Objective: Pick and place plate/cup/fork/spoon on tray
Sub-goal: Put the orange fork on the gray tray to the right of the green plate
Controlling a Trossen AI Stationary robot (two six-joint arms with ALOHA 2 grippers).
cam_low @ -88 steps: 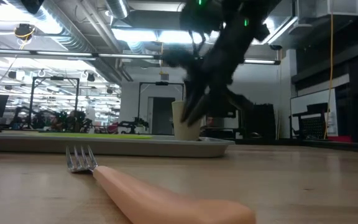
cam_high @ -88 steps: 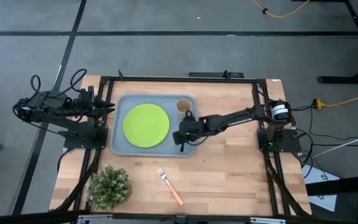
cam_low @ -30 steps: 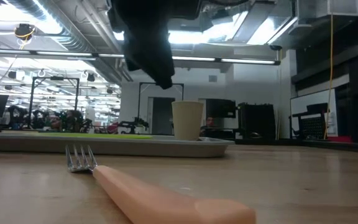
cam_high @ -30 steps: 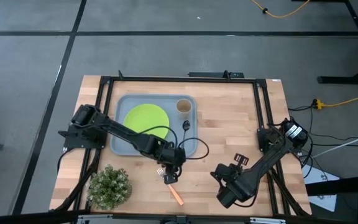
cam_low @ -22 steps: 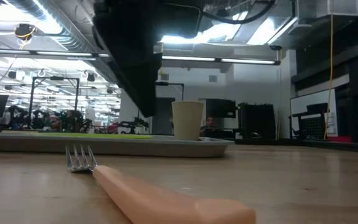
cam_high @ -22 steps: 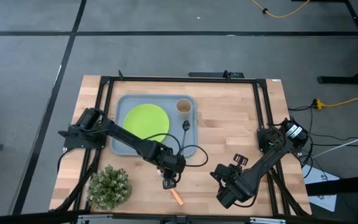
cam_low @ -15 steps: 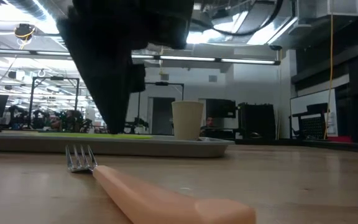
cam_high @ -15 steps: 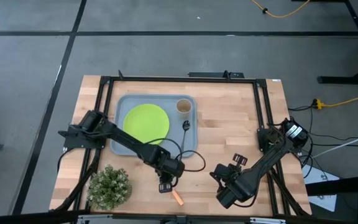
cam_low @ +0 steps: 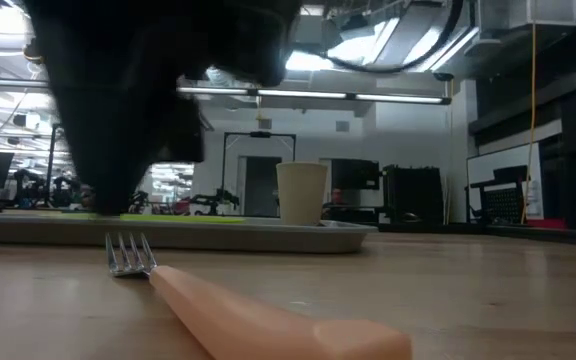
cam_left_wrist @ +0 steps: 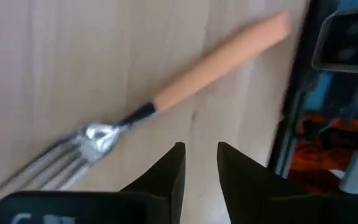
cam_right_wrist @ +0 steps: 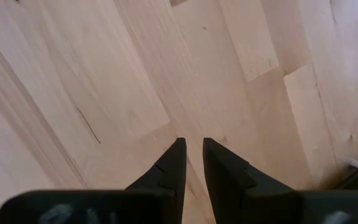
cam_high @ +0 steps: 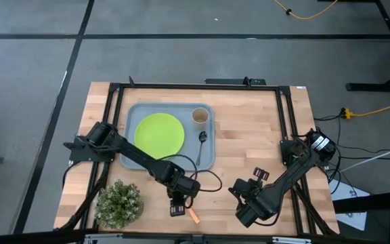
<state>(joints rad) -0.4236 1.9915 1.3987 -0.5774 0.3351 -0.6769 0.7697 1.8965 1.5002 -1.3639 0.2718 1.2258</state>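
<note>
The fork lies flat on the wooden table near its front edge, with silver tines and an orange handle (cam_left_wrist: 219,59). It also shows in the low view (cam_low: 218,300), and its handle end shows in the high view (cam_high: 194,217). My left gripper (cam_high: 176,207) hangs just above the fork's tine end, fingers (cam_left_wrist: 199,152) pointing down with a narrow gap, touching nothing. The lime-green plate (cam_high: 159,134), beige cup (cam_high: 200,115) and dark spoon (cam_high: 202,142) rest on the grey-blue tray (cam_high: 128,159). My right gripper (cam_high: 246,183) is part open and empty at the front right.
A small potted plant (cam_high: 119,202) stands at the table's front left, close to my left arm. The black frame rails (cam_high: 284,122) run along the table's sides. Bare wood lies between the tray and the right arm.
My left gripper has gone from the table's left side toward the table's near edge and down, and now stands over the fork's tine end. The fork has not moved. The right arm has moved from the tray to the table's front right.
</note>
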